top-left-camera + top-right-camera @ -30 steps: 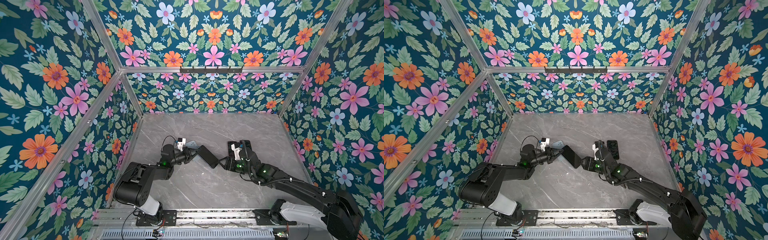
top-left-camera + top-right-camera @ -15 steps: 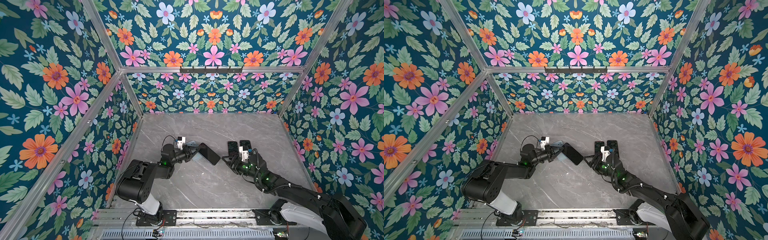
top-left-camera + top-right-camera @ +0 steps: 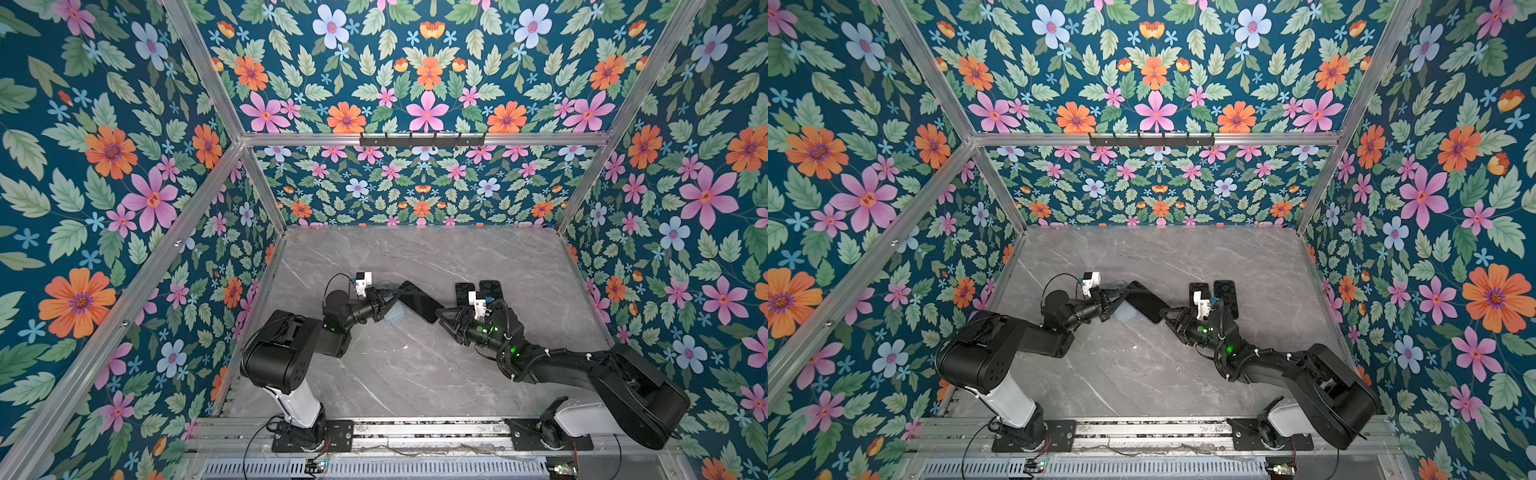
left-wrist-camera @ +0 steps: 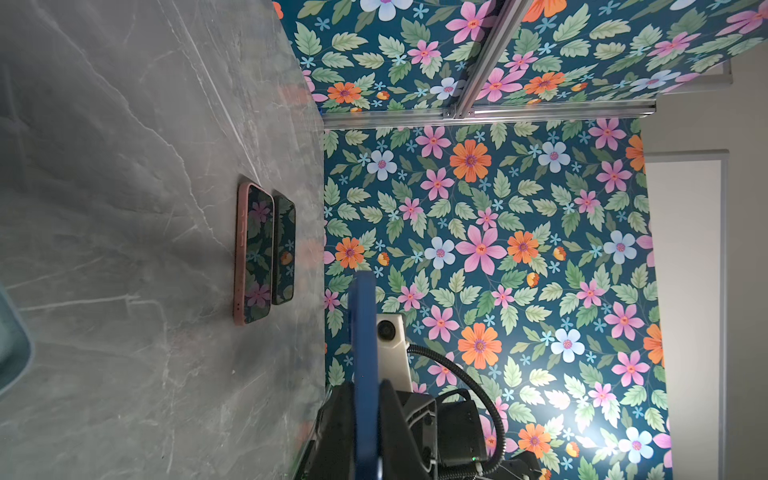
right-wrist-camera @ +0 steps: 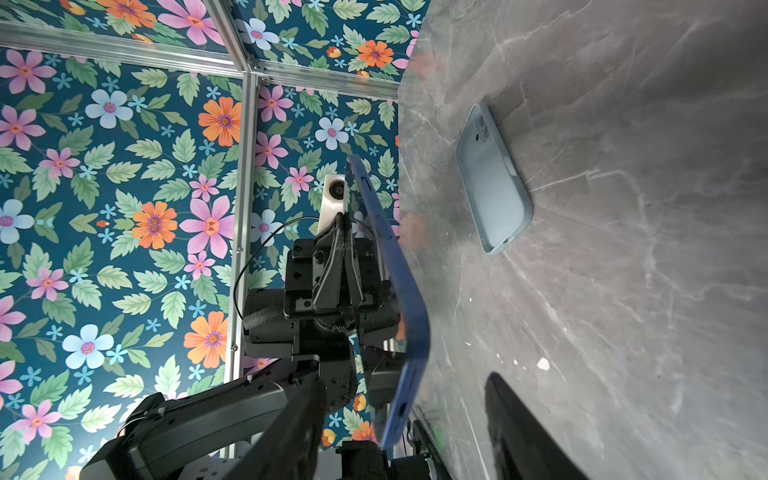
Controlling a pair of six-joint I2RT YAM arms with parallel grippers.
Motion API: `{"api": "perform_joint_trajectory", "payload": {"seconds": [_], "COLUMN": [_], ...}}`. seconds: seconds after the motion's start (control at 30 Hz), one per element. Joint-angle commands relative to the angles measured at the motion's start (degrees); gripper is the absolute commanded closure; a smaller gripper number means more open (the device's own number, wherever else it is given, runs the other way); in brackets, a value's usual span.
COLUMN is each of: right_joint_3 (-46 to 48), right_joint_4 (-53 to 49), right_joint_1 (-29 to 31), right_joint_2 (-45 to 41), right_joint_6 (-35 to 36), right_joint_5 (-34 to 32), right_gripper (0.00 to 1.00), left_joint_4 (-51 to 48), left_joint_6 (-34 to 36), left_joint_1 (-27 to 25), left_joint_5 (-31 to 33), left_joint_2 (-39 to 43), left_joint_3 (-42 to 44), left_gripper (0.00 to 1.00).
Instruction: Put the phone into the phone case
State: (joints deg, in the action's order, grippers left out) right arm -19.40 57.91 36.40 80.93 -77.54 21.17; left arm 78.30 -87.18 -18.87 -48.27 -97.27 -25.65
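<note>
Grey marble-patterned desk (image 3: 415, 374), flowered walls all round. Both black arms reach in toward the desk's middle.

Left gripper (image 3: 387, 298): fingers pinched tight on a blue phone with dark glass screen (image 3: 419, 303). The phone is lifted clear of the desk over its middle, tilted, and shows edge-on in the right wrist view (image 5: 395, 270).

Right gripper (image 3: 448, 316): at the phone's free end, jaws standing well apart with that end between them. There is a gap on either side and nothing is gripped.

Pale blue rectangular phone case (image 5: 492, 183): flat on the desk, just left of middle, partly under the left gripper in both top views.

Pink-cased phone (image 4: 253, 253) and black phone (image 4: 284, 249): flat, screens up, side by side, between the desk's middle and its right edge.
</note>
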Motion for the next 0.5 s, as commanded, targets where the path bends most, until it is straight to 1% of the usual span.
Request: {"api": "perform_joint_trajectory", "payload": {"seconds": [0.0,0.07,0.27,0.47], "right_joint_3": [-0.1,0.0,0.7,1.4], "right_joint_4": [11.9,13.7,17.9,19.4], "right_joint_1": [0.0,-0.1,-0.5,-0.6], "right_joint_2": [2.7,4.4,7.4,8.1], "right_joint_6": [-3.2,-3.9,-5.2,-5.4], "right_joint_5": [1.3,1.6,1.7,0.8], "right_gripper": [0.47,0.53,0.66,0.70], "left_joint_4": [6.8,7.3,8.8,10.4], "left_joint_6": [-2.8,-3.0,-3.5,-4.1], "left_joint_1": [-0.1,-0.1,-0.2,-0.1], "left_joint_5": [-0.1,-0.1,-0.1,-0.2], "left_joint_2": [-0.5,-0.8,-1.4,-1.9], "left_joint_3": [0.0,0.1,0.7,1.2], "left_gripper": [1.00,1.00,1.00,1.00]}}
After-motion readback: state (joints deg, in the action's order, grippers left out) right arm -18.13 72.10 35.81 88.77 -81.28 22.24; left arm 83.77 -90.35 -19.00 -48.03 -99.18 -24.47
